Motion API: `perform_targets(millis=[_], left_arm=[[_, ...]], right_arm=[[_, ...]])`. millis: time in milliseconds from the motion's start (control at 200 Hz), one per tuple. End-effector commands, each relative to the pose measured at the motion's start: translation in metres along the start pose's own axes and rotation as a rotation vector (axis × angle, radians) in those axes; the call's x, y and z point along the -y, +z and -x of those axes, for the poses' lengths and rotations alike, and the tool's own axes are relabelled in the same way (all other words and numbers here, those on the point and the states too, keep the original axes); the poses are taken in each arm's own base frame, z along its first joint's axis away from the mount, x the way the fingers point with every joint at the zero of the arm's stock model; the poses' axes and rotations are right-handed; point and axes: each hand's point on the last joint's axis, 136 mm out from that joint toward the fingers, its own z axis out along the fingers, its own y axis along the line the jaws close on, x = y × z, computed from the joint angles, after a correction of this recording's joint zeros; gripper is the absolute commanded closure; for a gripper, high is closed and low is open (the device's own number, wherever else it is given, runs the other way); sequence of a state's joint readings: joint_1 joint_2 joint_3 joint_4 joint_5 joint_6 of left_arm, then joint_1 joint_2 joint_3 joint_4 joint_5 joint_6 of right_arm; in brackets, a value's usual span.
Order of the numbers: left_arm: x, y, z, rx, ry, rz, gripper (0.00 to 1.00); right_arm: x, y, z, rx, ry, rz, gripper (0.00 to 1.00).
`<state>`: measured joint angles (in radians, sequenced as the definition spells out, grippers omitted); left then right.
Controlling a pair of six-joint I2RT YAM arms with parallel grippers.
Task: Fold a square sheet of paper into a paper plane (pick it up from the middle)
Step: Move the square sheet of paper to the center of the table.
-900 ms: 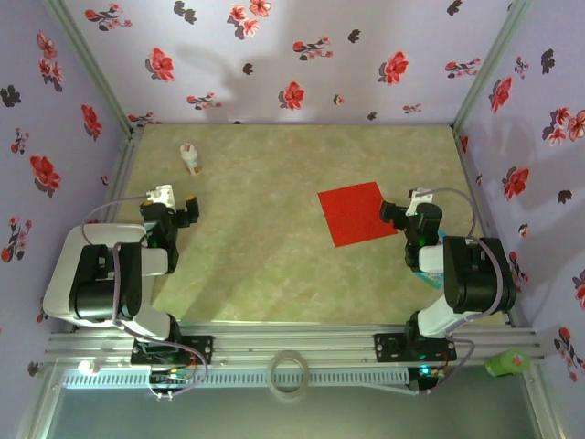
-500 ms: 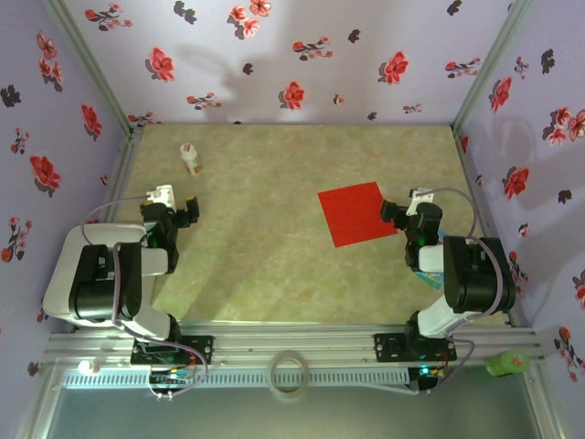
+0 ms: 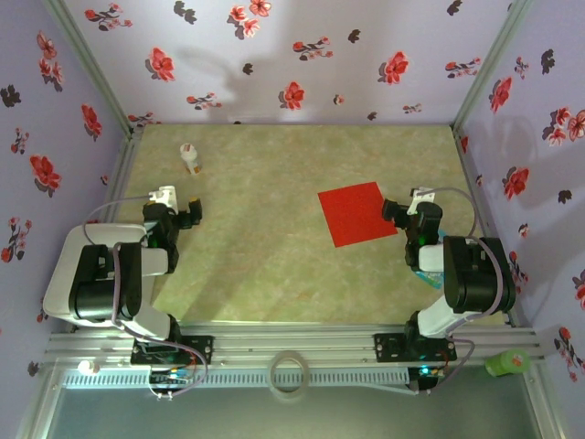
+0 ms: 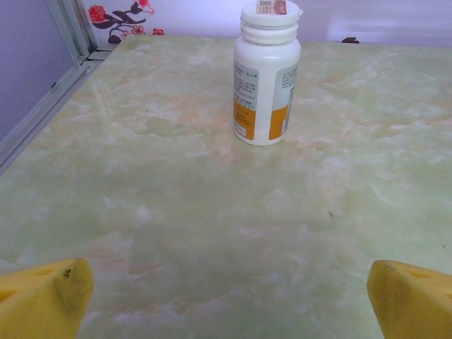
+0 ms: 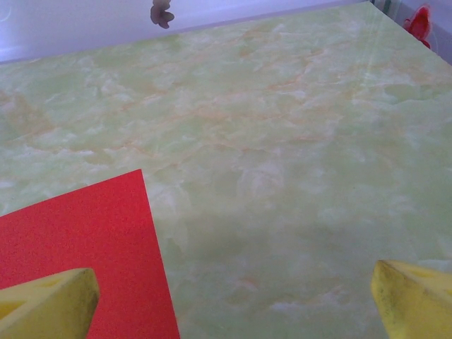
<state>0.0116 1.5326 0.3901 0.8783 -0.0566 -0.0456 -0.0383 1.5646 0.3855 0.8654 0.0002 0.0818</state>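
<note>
The task is at its very first step, the approach. The square sheet of paper (image 3: 356,213) lies flat and uncreased on the desk (image 3: 256,265), and nothing is held.

Nearest, both arms sit folded back close to the desk's near edge. The left fingers (image 3: 189,215) stand wide apart over the left side of the desk, with only bare desk between the yellow pads in the left wrist view. The right fingers (image 3: 393,212) are spread just as wide near the right edge and grip nothing.

The red sheet lies in the right half of the desk, about midway between the near and far edges, turned slightly askew. Its right edge is just beside the right fingers. In the right wrist view one pad hangs over the sheet's edge and the other over bare desk.

Farther off, toward the far left corner, a small white bottle (image 3: 190,158) stands upright, well apart from the sheet and straight ahead of the left fingers.

The right arm looks best placed to move next. It would have to shift leftward until both pads straddle the sheet's middle, then come down. Thin paper lying flat offers no edge there, so the pads would likely need to press and draw together to raise a ridge they can pinch.
</note>
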Motion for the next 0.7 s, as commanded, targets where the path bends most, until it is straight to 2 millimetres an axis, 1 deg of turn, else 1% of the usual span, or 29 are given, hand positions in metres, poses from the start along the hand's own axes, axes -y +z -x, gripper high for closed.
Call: perform_targets(millis=[0, 180, 200, 335, 395, 475, 495, 555, 620, 640, 670, 695], left_arm=[[0.0, 0.002, -0.001, -0.006, 0.005, -0.012, 0.0], [0.0, 0.002, -0.001, -0.006, 0.005, -0.012, 0.0], [0.0, 0.002, -0.001, -0.006, 0.031, -0.015, 0.0], [0.009, -0.007, 0.0, 0.035, 0.048, -0.063, 0.0], [0.01, -0.014, 0.004, 0.065, 0.054, -0.074, 0.0], [0.01, -0.024, 0.018, 0.104, 0.047, -0.074, 0.0], [0.01, -0.026, 0.017, 0.093, 0.046, -0.075, 0.0], [0.011, -0.03, 0.025, 0.078, 0.041, -0.082, 0.0], [0.013, -0.035, 0.029, 0.041, 0.018, -0.093, 0.0], [0.013, -0.037, 0.031, 0.033, 0.017, -0.095, 0.0], [0.012, -0.039, 0.034, 0.009, -0.045, -0.088, 0.0], [0.01, -0.041, 0.037, -0.019, -0.072, -0.074, 0.0]], right_arm=[[0.001, 0.001, 0.009, 0.027, 0.011, -0.015, 0.01], [0.0, 0.001, 0.01, 0.031, 0.005, -0.014, 0.01], [-0.001, 0.001, 0.01, 0.029, 0.0, -0.012, 0.01], [-0.002, 0.001, 0.011, 0.021, -0.007, -0.024, 0.01], [-0.001, -0.001, 0.012, 0.029, -0.007, -0.024, 0.01], [-0.003, -0.002, 0.02, 0.024, -0.005, -0.021, 0.01], [-0.004, -0.002, 0.022, 0.01, -0.003, -0.016, 0.01], [-0.006, -0.003, 0.027, -0.059, 0.014, -0.016, 0.01], [-0.005, -0.007, 0.03, -0.123, 0.056, -0.03, 0.01], [-0.004, -0.01, 0.031, -0.139, 0.075, -0.044, 0.01], [0.0, -0.012, 0.034, -0.162, 0.116, -0.078, 0.01], [0.005, -0.017, 0.032, -0.208, 0.144, -0.115, 0.01]])
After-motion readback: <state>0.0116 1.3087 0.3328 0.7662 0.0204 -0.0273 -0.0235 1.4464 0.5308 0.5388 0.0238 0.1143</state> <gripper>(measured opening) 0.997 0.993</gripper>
